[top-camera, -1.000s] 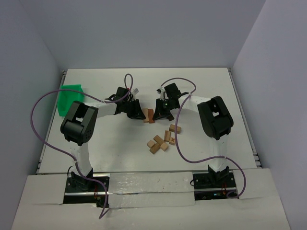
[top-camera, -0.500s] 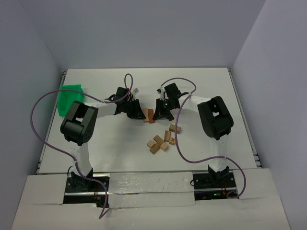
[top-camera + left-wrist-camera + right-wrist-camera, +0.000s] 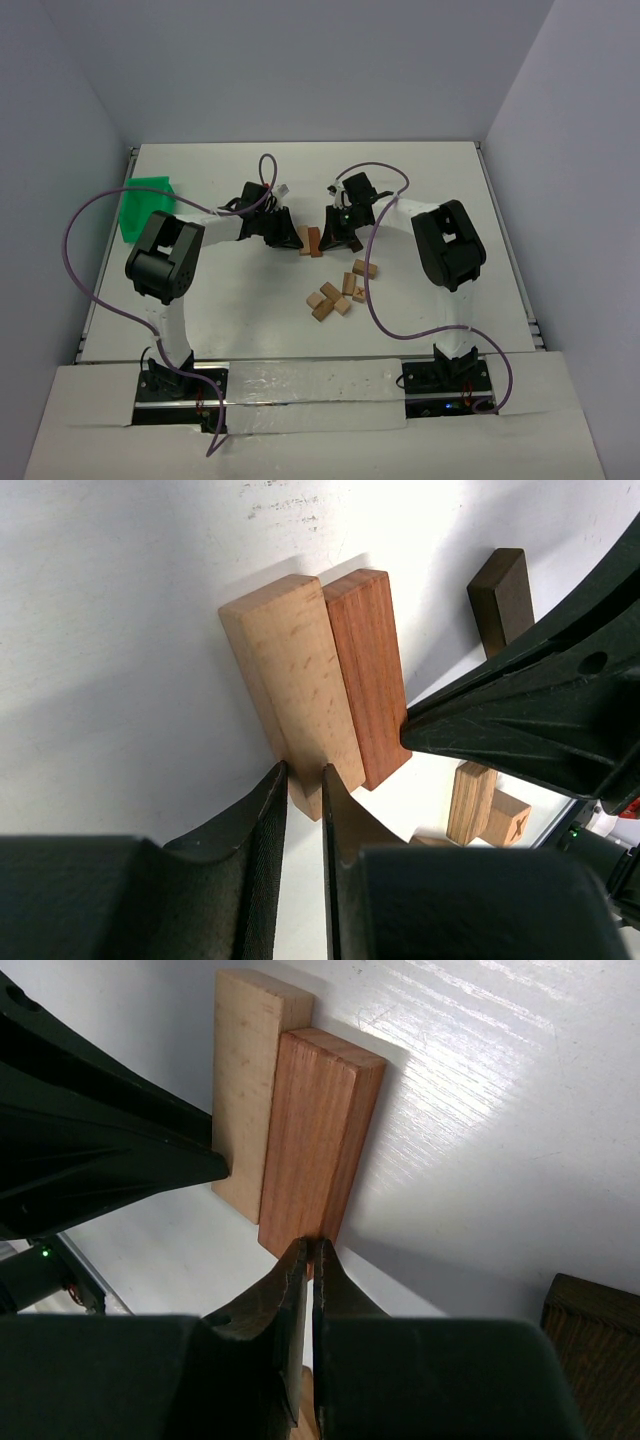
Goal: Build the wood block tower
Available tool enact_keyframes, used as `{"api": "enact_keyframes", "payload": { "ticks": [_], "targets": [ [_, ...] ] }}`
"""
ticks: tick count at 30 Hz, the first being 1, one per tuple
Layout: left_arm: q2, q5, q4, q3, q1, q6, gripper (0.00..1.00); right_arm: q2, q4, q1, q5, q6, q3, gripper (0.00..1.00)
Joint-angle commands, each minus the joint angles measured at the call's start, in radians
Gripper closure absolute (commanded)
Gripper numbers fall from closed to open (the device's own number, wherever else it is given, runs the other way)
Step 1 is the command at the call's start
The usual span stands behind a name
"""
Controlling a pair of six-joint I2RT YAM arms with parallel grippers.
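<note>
Two bars lie flat on the bench (image 3: 420, 180), long sides touching: a pale bar (image 3: 285, 670) and a reddish bar (image 3: 365, 660). The left hand (image 3: 302, 775) has its tips at the pale bar's near end, a thin slit between them (pinching or only resting, I cannot tell). The right hand (image 3: 308, 1250) is pressed together, tips at the reddish bar's end. The other wood blocks (image 3: 340, 290) lie scattered nearer the arm bases, a green tray (image 3: 148, 200) far left.
</note>
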Motion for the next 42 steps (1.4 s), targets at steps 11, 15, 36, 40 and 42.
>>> {"api": "enact_keyframes", "payload": {
  "ticks": [11,15,36,40,42],
  "targets": [
    [0.01,-0.096,-0.046,-0.079,-0.024,0.074,0.77,0.101,-0.07,0.003,0.173,-0.047,-0.03,0.92],
    [0.001,-0.099,-0.044,-0.084,-0.038,0.071,0.77,0.097,-0.07,0.002,0.173,-0.048,-0.031,0.91],
    [-0.028,-0.111,-0.035,-0.122,-0.06,0.07,0.77,0.093,-0.079,0.004,0.172,-0.054,-0.029,0.76],
    [-0.034,-0.11,-0.033,-0.129,-0.061,0.071,0.77,0.093,-0.079,0.003,0.167,-0.057,-0.027,0.73],
    [-0.036,-0.11,-0.036,-0.126,-0.061,0.076,0.72,0.089,-0.079,0.004,0.161,-0.063,-0.028,0.69]
  ]
}}
